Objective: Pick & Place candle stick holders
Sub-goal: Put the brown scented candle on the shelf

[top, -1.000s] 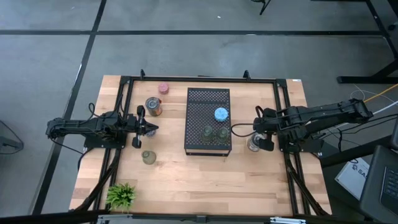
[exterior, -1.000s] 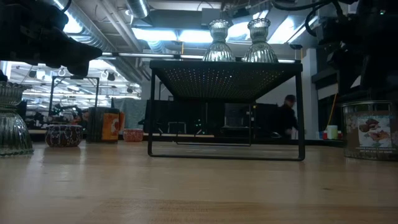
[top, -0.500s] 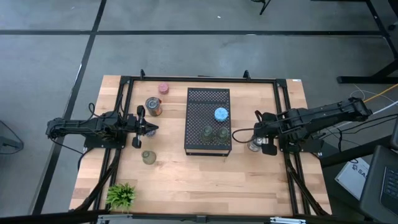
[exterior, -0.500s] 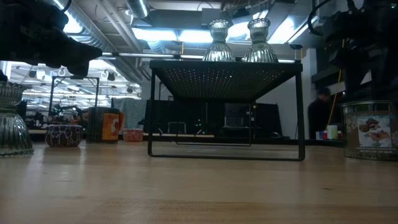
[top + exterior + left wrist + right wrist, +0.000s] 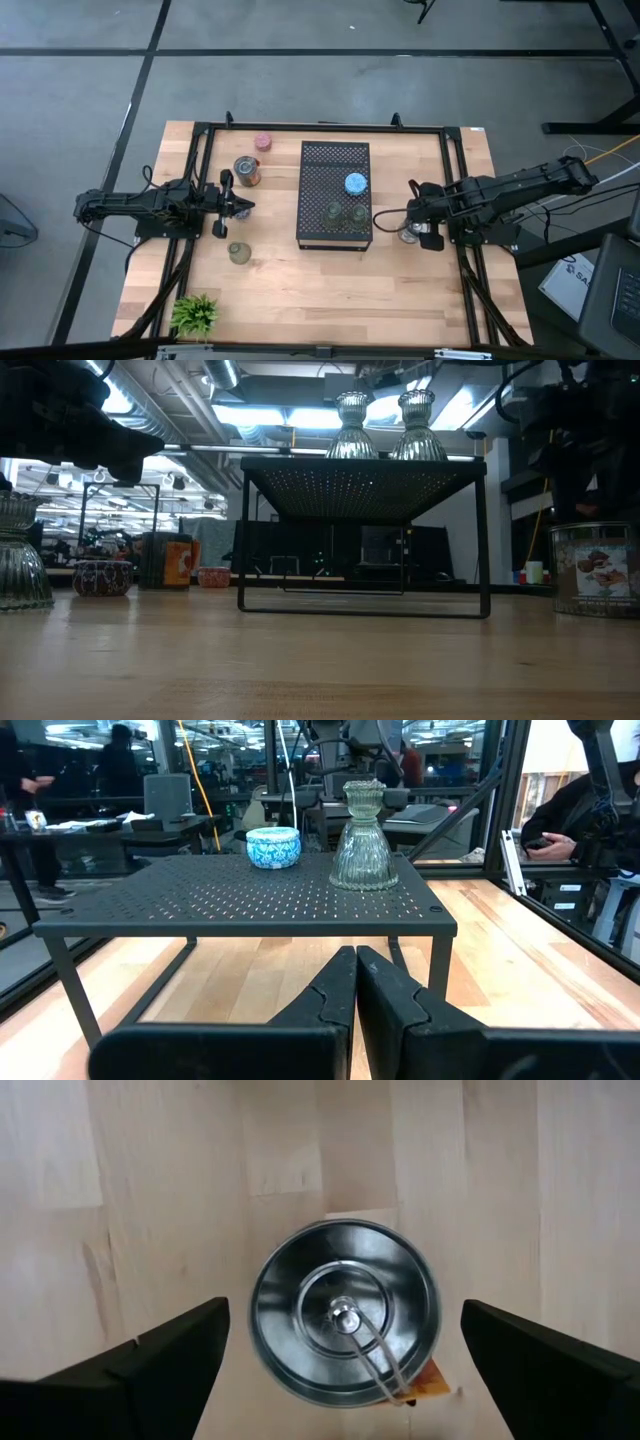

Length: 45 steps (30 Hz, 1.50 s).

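Note:
A silvery round tin (image 5: pixel 345 1315) with a wick in its middle stands on the table right of the black perforated stand (image 5: pixel 335 195). It also shows in the high view (image 5: pixel 405 236) and the low view (image 5: pixel 595 570). My right gripper (image 5: pixel 345 1318) is open above it, pointing down, one finger on either side, touching nothing. A blue holder (image 5: pixel 355 183) and two clear glass holders (image 5: pixel 333 212) (image 5: pixel 357 214) stand on the stand. My left gripper (image 5: pixel 355 1000) is shut and empty left of the stand (image 5: pixel 238 207).
A pink holder (image 5: pixel 263 142) and a labelled tin (image 5: pixel 246 171) stand at the far left. An olive-green glass holder (image 5: pixel 239 253) stands nearer. A small green plant (image 5: pixel 195 313) is at the near left corner. Black frame rails (image 5: pixel 205 180) run along the table's sides.
My right gripper has moved toward the table's near edge and now stands over the silvery tin. A person in the room behind the table has walked right and out of sight.

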Each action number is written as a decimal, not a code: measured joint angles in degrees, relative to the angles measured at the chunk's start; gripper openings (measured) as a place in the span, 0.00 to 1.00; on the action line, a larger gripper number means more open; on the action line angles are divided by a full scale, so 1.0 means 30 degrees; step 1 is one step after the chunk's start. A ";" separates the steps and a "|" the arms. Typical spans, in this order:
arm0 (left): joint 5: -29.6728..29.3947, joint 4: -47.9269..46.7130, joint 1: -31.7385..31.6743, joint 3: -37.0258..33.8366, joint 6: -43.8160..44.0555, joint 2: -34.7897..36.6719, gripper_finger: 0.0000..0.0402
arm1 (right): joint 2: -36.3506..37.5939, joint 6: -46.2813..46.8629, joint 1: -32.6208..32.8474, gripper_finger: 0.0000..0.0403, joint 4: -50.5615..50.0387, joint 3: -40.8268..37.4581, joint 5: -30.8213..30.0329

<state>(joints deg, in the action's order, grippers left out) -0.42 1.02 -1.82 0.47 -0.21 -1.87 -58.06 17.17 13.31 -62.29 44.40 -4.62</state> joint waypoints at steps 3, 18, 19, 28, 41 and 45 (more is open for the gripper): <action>0.0007 0.0000 0.0000 0.0000 -0.0001 0.0000 0.02 | 0.0000 -0.0246 -0.0004 0.99 0.0004 0.0000 0.0122; 0.0004 0.0000 0.0004 0.0002 -0.0007 0.0000 0.02 | -0.0172 -0.0737 -0.0026 0.99 0.0087 -0.0007 0.0974; 0.0007 0.0000 0.0007 0.0006 -0.0006 0.0007 0.02 | -0.0264 -0.0734 -0.0026 0.99 0.0132 -0.0015 0.0978; 0.0004 0.0000 0.0007 0.0005 -0.0002 0.0000 0.02 | -0.1147 -0.0745 -0.0041 0.99 0.0738 -0.0015 0.0602; -0.0001 0.0000 0.0003 0.0004 -0.0004 0.0000 0.02 | -0.1996 -0.0745 -0.0026 0.99 0.0842 -0.0061 0.0493; -0.0001 0.0000 0.0003 0.0003 -0.0003 0.0004 0.02 | -0.2036 -0.0596 -0.0026 0.99 0.0849 -0.0437 0.0548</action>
<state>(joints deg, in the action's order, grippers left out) -0.43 1.02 -1.81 0.48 -0.22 -1.86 -64.17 15.39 13.23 -59.75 43.09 -2.97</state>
